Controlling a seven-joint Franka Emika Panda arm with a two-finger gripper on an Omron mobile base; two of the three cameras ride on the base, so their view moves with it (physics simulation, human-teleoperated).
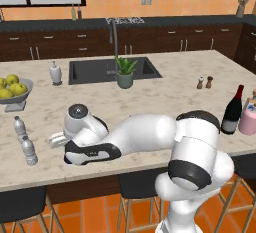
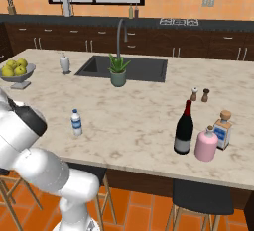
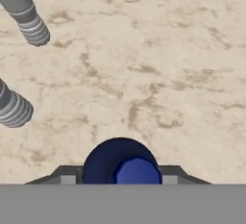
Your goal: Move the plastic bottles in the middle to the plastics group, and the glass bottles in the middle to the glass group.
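Note:
In the hand view my gripper [image 3: 119,179] is shut on the dark blue plastic bottle [image 3: 122,160], seen cap-on from above with a dark finger pressed against each side. The plastics group's two greyish ribbed bottles lie up and to the left, one [image 3: 26,16] farther and one [image 3: 12,106] nearer. From the left base view the gripper [image 1: 57,139] hangs just right of those bottles [image 1: 19,127] [image 1: 29,151]. The clear bottle with a blue label [image 2: 76,122] stands alone mid-counter. At the right stands the wine bottle [image 2: 184,128], beside the pink container [image 2: 206,144].
A fruit bowl [image 1: 12,91] and a soap dispenser [image 1: 55,73] stand at the far left. A potted plant [image 1: 125,74] sits by the sink [image 1: 87,72]. Salt and pepper shakers [image 1: 204,82] stand at the right, and a corked square bottle [image 2: 223,130] behind the pink container.

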